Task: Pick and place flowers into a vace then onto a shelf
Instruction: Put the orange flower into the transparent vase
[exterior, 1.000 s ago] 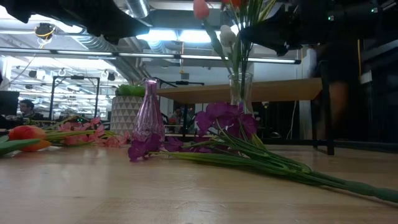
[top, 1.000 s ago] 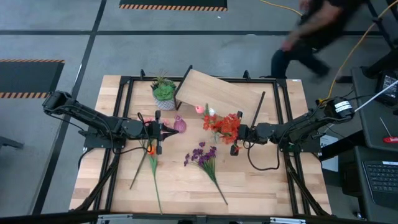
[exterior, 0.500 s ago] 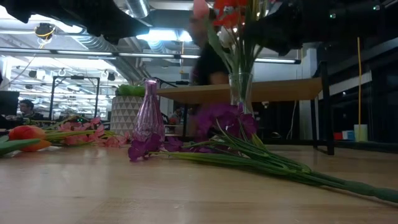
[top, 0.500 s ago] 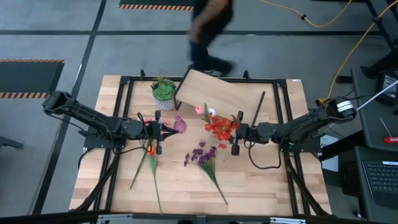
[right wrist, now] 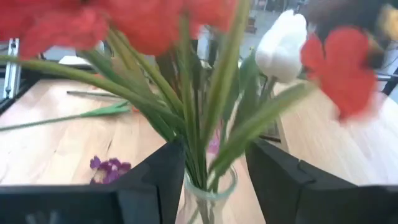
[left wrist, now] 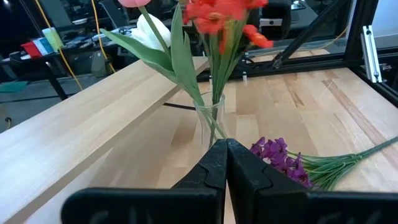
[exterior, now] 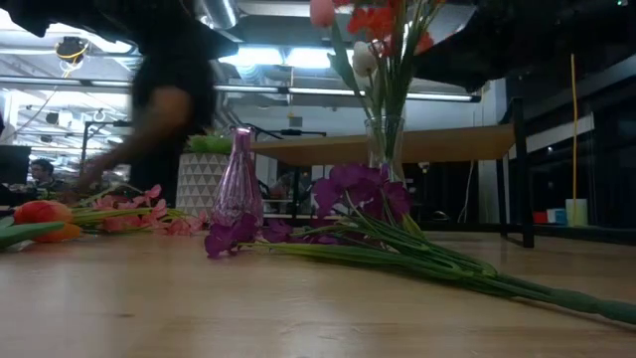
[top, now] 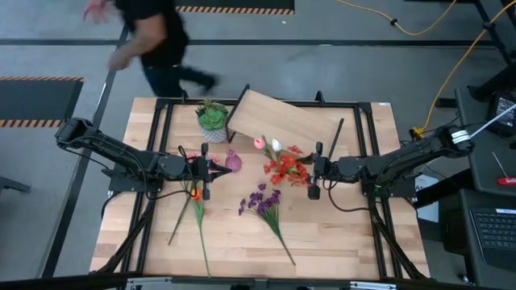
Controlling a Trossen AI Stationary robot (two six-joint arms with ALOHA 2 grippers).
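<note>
A clear glass vase (exterior: 384, 149) stands upright mid-table, holding a pink tulip (top: 259, 142), a white tulip (top: 275, 146) and a red cluster (top: 284, 169). My right gripper (top: 313, 171) is open at the vase's right. In its wrist view its fingers (right wrist: 155, 177) stand on either side of the green stems above the rim (right wrist: 208, 186). My left gripper (top: 208, 169) is shut and waits left of a pink bottle vase (top: 232, 161). A purple cluster (top: 262, 201), an orange tulip (top: 194, 193) and pink blossoms (exterior: 149, 214) lie flat on the table.
The light wooden shelf (top: 282, 121) stands behind the vases on black legs. A spiky plant in a white pot (top: 212, 119) sits at its left end. A person (top: 157, 40) walks beyond the far edge. Bare tabletop lies toward the near edge.
The red cluster has come from a lean toward the right gripper to standing in the glass vase among the tulips. My right gripper has drawn back a little toward the table's right edge. The person has crossed from right to left behind the table.
</note>
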